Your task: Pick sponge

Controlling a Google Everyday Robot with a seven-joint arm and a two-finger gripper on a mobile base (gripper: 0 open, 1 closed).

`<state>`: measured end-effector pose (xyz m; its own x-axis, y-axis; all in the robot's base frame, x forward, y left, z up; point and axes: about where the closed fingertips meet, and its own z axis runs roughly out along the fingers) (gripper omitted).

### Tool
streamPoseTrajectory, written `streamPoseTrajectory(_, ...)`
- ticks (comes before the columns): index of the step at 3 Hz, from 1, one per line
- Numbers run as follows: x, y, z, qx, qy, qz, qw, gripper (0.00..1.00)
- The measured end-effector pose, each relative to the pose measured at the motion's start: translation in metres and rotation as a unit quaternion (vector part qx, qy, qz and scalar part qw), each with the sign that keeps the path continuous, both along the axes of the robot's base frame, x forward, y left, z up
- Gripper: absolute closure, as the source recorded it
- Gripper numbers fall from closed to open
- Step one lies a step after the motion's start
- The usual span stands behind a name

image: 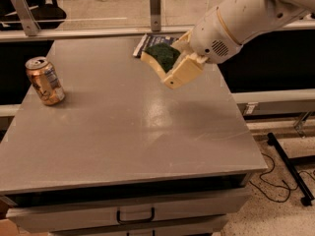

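The sponge, dark green on top over pale yellow foam, is held up in the air above the far right part of the grey table. My gripper, with cream-coloured fingers, is shut on the sponge. The white arm comes in from the upper right.
A copper-coloured drink can stands near the table's left edge. A dark blue snack bag lies at the far edge, partly hidden behind the sponge. A drawer with a handle sits under the tabletop. Cables and a stand foot lie on the floor at right.
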<state>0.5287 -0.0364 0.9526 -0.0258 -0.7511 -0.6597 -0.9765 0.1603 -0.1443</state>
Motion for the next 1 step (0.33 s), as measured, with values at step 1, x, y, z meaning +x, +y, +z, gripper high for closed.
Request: streamPoseTrajectory(1,0.0,0.0,-0.0003,-0.001,0.0,-0.001,1.0,1.0)
